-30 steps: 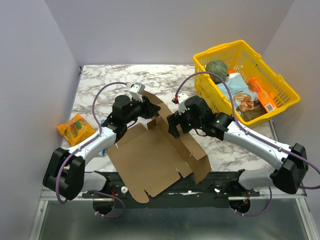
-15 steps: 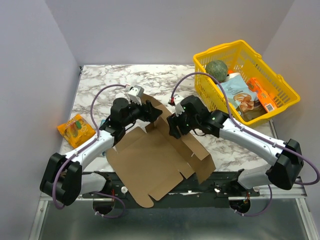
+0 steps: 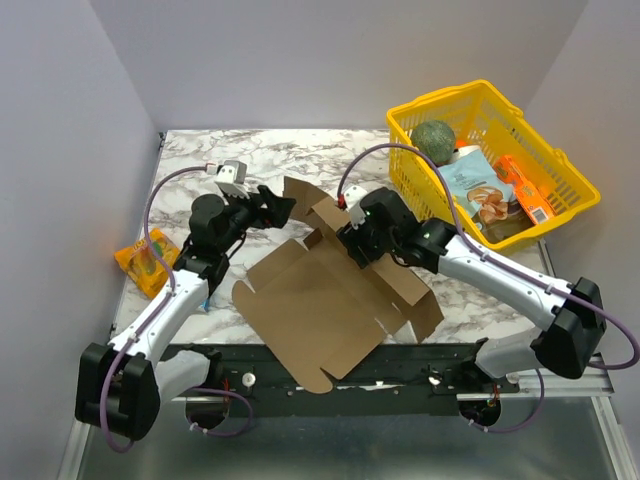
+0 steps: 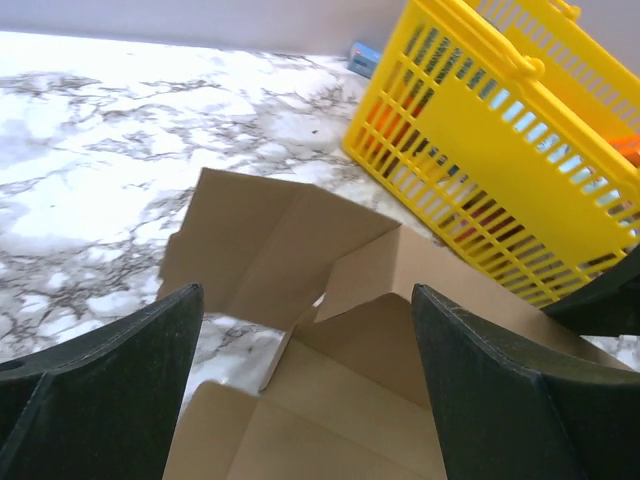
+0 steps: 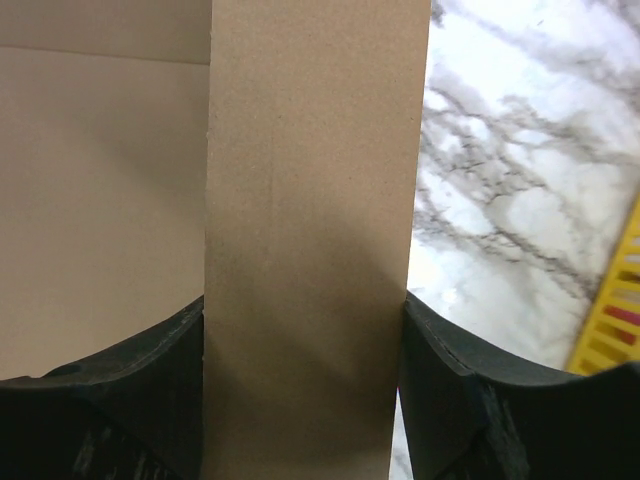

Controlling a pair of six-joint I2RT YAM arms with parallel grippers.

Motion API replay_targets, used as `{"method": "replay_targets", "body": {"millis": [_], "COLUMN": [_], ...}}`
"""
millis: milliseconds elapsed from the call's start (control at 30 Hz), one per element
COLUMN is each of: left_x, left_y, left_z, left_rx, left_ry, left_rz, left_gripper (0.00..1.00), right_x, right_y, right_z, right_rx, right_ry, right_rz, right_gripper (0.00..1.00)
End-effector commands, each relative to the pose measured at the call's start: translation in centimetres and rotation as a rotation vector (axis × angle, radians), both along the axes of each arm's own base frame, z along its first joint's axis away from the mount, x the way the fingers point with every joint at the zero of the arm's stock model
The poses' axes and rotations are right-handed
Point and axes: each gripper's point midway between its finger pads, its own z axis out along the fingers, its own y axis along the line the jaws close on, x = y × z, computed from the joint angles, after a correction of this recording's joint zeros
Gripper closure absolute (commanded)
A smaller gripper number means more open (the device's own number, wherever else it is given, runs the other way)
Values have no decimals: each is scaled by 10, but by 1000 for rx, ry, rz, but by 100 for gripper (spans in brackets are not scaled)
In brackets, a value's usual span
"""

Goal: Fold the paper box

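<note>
The paper box (image 3: 325, 300) is a brown cardboard sheet with flaps, lying partly unfolded near the table's front, its far flaps raised. My right gripper (image 3: 350, 243) is at the middle of the box's far right side. In the right wrist view both fingers (image 5: 160, 350) press the sides of an upright cardboard strip (image 5: 310, 150), so the right gripper (image 5: 305, 310) is shut on it. My left gripper (image 3: 278, 208) hangs open just left of the raised far flap. In the left wrist view the left gripper (image 4: 305, 300) has nothing between its fingers, and the box (image 4: 290, 240) lies ahead and below.
A yellow plastic basket (image 3: 575, 175) holding packaged goods and a green ball stands at the back right, and shows close by in the left wrist view (image 4: 500, 140). An orange snack pack (image 3: 150, 256) lies at the table's left edge. Grey walls enclose the marble table (image 3: 230, 150).
The left gripper opened, let go of the far flap and drew back to the left. The right gripper closed on the cardboard strip, and the box shifted to the right.
</note>
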Motion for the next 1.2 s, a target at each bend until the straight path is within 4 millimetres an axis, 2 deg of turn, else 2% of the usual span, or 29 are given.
{"method": "replay_targets", "body": {"millis": [0,233,267,300,400,533,567,633,667,867,967,1100,1167], "left_x": [7,30,37,44,66,100,115,127,141,180,188,181,173], "left_y": [24,42,46,58,77,82,79,71,66,46,35,2,-6], "left_z": [-8,0,5,7,10,-6,-14,-23,-30,-58,-74,-99,-115], "left_rx": [-32,-90,-101,-117,-144,-128,-122,-124,-135,-122,-73,26,89], "left_ry": [28,20,8,9,5,45,63,83,87,117,135,167,189], "left_rz": [89,131,139,170,201,187,174,119,96,-35,-97,-204,-236], "left_gripper": [6,6,6,5,5,6,7,8,9,11,12,12,13], "right_x": [31,32,31,29,25,20,19,19,19,18,17,19,20], "right_y": [4,11,10,9,8,11,12,12,13,12,12,12,11], "right_z": [24,-6,-10,-16,-22,-24,-23,-23,-23,-28,-30,-29,-27], "right_rx": [-52,-149,-156,-167,-170,-149,-145,-145,-144,-158,-161,-163,-161], "right_ry": [-156,-128,-121,-109,-95,-74,-75,-71,-70,-61,-52,-56,-59], "right_rz": [20,97,102,105,109,124,125,129,132,141,140,133,121], "right_gripper": [39,39,39,39,39,39,39,39,39,39,39,39,39]}}
